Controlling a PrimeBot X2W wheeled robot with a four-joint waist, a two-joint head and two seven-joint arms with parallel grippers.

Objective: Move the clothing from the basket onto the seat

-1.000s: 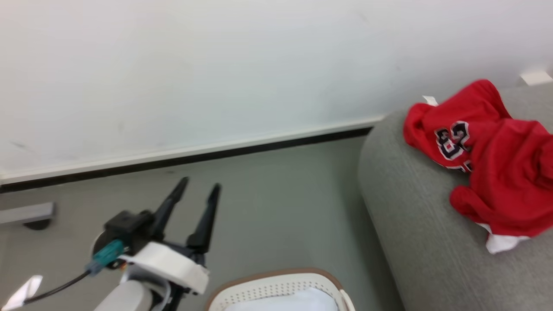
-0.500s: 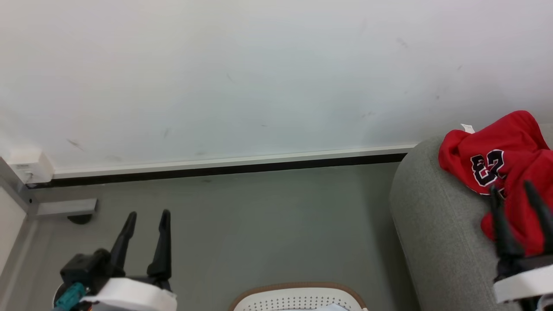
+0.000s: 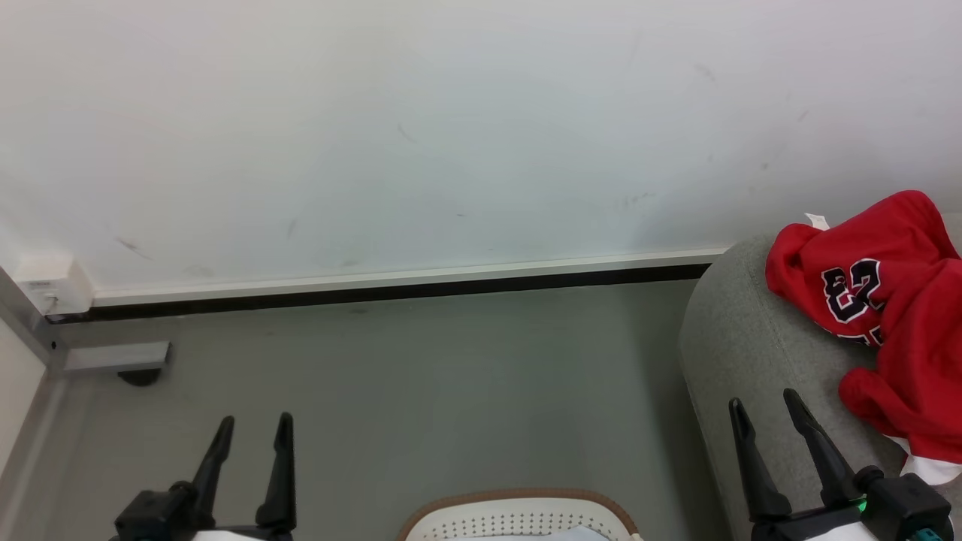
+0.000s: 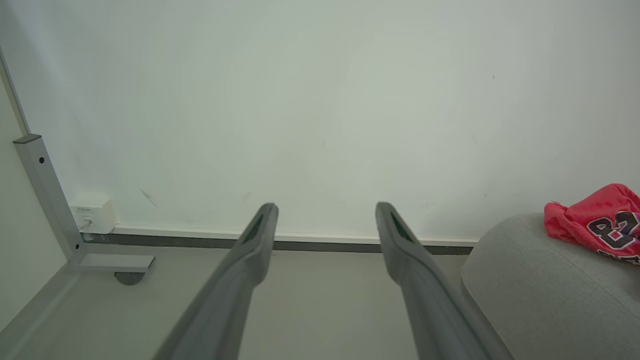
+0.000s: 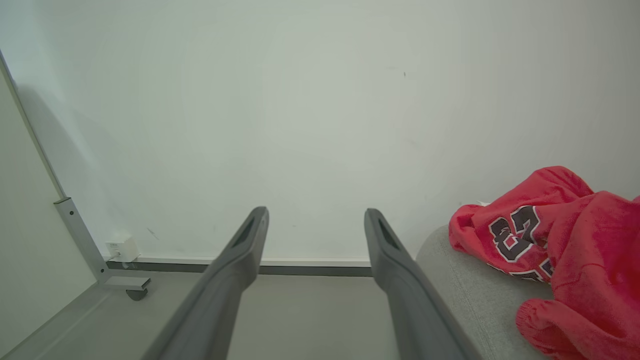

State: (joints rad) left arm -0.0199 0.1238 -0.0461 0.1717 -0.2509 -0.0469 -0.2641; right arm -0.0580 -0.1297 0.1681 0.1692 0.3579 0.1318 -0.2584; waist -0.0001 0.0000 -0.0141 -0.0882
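Big pale wall [image 3: 451,135] across the back, and below it a wide stretch of bare grey floor [image 3: 421,376]. There's plenty of room between the two arms, right back to the dark skirting [image 3: 391,289].

On the right the grey seat [image 3: 751,338] bulges in, its rounded end closing off that side. And there's the clothing [image 3: 894,300], red, number 23 showing, heaped on top of the seat near that rounded end, white trim peeking out low at the picture's edge.

Bottom centre, the basket [image 3: 518,505]: just its brown rim and a few rows of holes, with a sliver of white cloth [image 3: 560,535] inside.

Left gripper [image 3: 255,419] low on the left, jaws spread, nothing between them, open floor beyond. Right gripper [image 3: 763,400] low on the right, jaws apart as well and empty, in front of the seat's curved edge, near the clothing but clear of it.

Far left, a metal post [image 3: 113,359] with its foot on the floor and a small socket box [image 3: 45,284] on the wall, both well apart from the arms.

Half a second back the right gripper stood over the red heap; now it sits lower and further left, off the cloth. The left one has dropped lower in the head view too.
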